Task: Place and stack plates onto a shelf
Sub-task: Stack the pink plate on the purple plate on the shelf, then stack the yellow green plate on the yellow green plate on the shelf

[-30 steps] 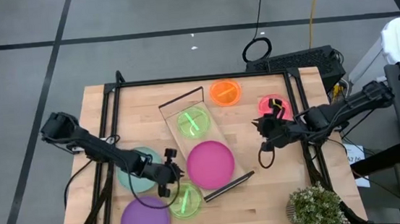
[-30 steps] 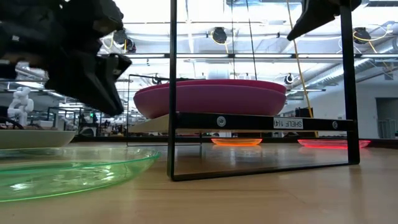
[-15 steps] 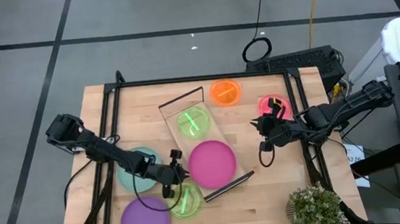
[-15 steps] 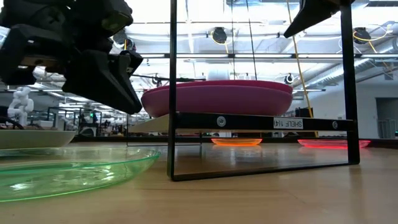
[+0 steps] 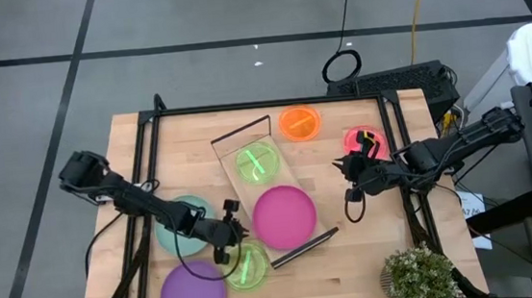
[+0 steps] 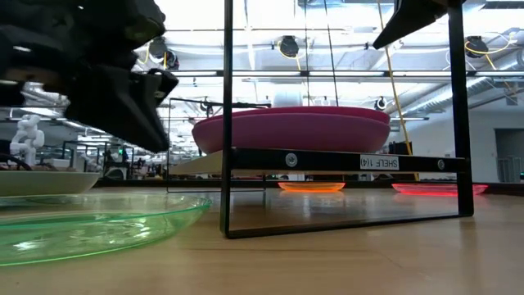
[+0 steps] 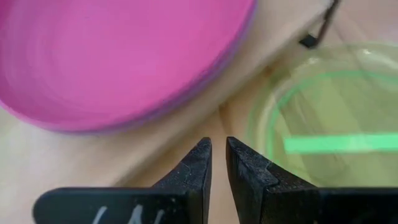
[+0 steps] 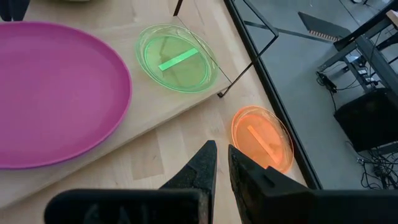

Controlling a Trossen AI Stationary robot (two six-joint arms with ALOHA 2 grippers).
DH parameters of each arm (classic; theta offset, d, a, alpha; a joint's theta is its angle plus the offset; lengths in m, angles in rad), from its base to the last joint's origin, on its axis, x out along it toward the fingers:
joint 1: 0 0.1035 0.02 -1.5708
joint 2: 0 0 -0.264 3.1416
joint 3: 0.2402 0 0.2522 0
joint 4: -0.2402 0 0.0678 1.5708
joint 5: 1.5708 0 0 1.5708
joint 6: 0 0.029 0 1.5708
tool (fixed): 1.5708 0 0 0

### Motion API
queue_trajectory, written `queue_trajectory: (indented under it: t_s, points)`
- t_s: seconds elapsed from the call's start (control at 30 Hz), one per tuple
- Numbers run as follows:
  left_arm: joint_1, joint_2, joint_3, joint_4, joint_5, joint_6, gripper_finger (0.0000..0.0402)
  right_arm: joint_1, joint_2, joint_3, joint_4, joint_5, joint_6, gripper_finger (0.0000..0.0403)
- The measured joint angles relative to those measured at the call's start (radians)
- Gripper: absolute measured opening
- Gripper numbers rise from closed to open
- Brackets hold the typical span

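arms: dark, jointed | cables: black, looped | jaws: black, tapered, pointed tips

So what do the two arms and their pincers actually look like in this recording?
Both arms are dark, near black, built of slim jointed segments with black cables looping alongside. The left pincer and right pincer each end in two dark, matte, wedge-shaped fingers tapering to narrow tips. Faint pale marks show on the left pincer's base; I can't read them. A small yellow accent is visible on the right arm.
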Motion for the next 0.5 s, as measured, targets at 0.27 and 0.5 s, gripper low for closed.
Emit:
queue_trajectory:
  t_s: [0.27,0.5]
  points:
    - [-0.033,-0.020,0.000,-0.080,-0.003,-0.235,0.0056,0.000,0.000,0.000,0.015,0.000,0.004,0.0027]
    - [-0.027,-0.020,0.000,-0.113,0.026,-0.358,0.0070,0.000,0.000,0.000,0.051,-0.045,0.102,0.0027]
